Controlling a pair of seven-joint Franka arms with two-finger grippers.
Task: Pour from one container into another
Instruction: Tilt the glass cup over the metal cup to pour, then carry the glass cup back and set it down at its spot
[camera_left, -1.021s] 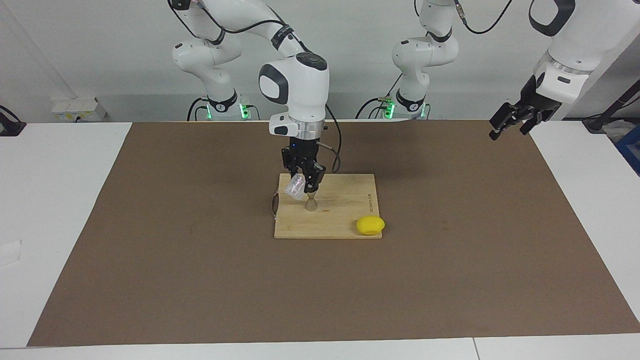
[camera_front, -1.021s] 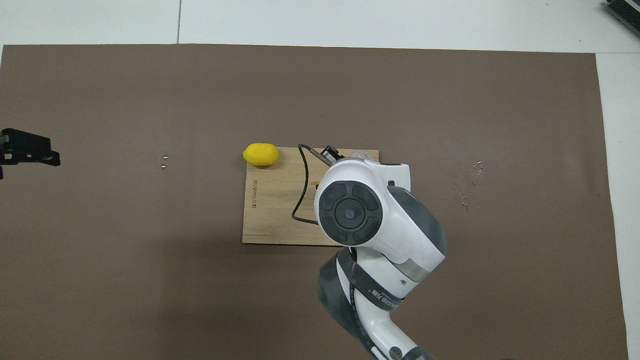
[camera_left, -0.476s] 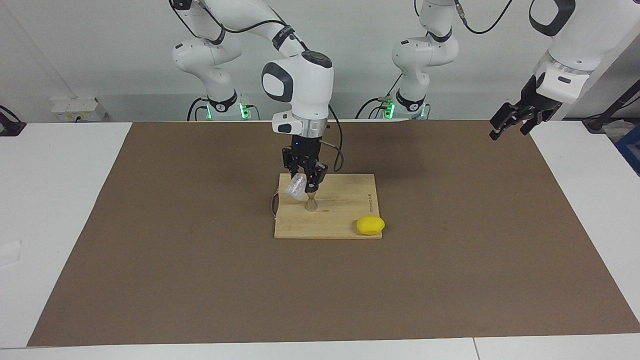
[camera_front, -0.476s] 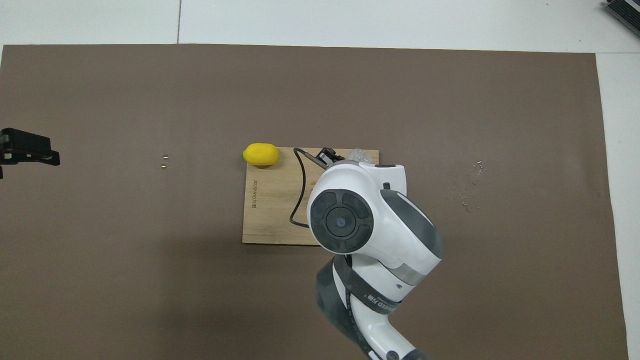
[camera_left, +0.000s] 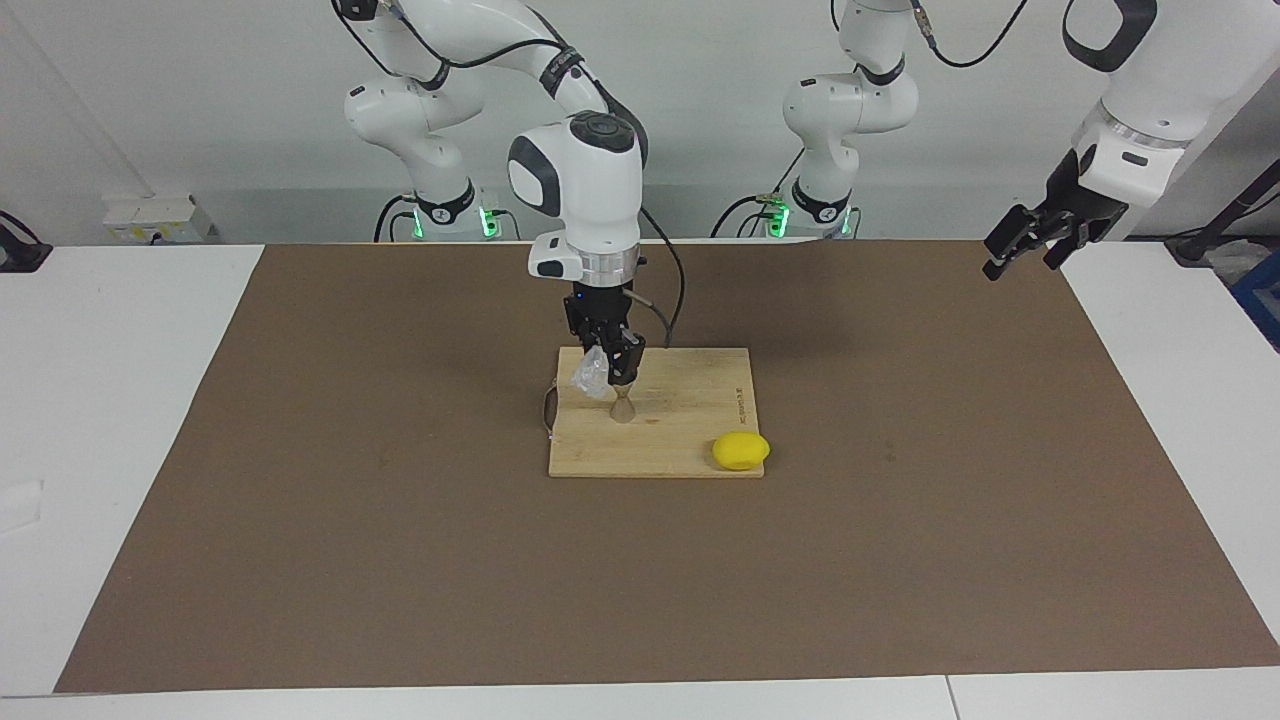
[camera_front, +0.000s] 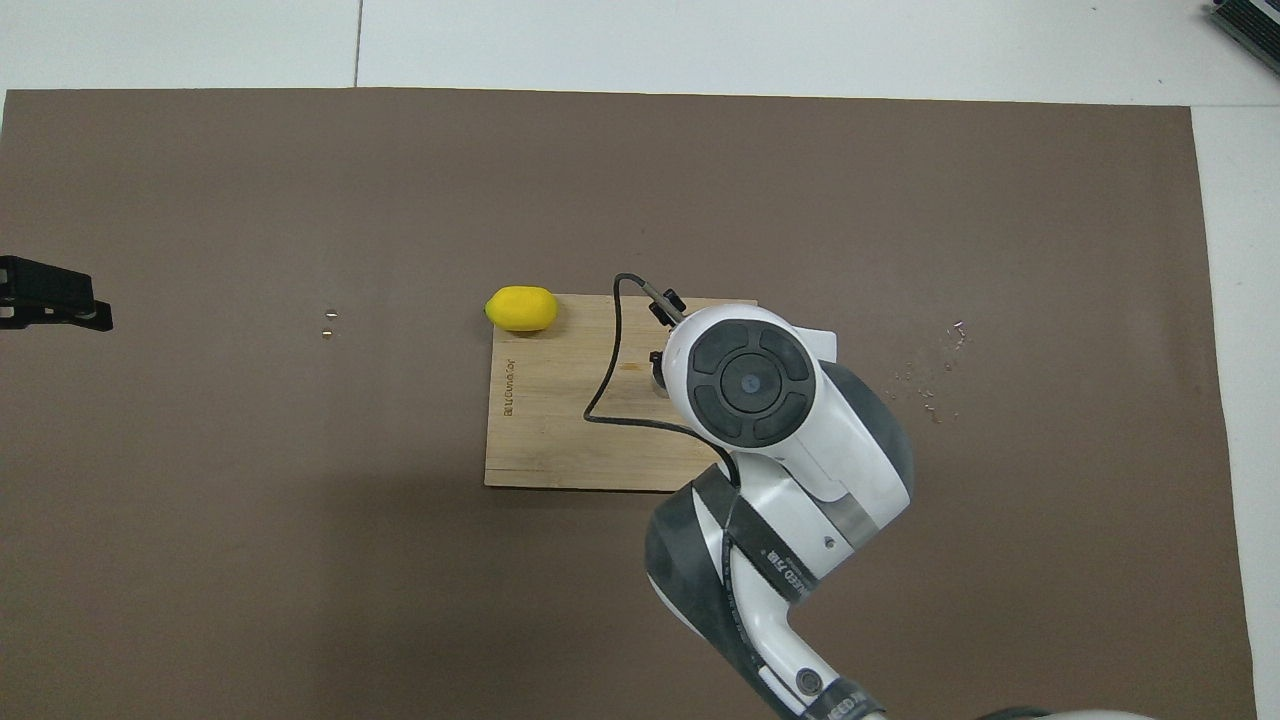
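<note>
Overhead, the right pincer (camera_left: 612, 372) (clamped on the tilted glass (camera_left: 590, 374)) is hidden.

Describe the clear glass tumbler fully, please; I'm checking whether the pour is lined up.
The glass tumbler is small, short, cylindrical and see-through. The right gripper is shut on it and holds it in the air, tilted steeply, its lower end just above the mouth of the metal jigger that stands on the wooden board. Only the fingers touch it. No contents or stream can be made out. The arm hides it from overhead.
</note>
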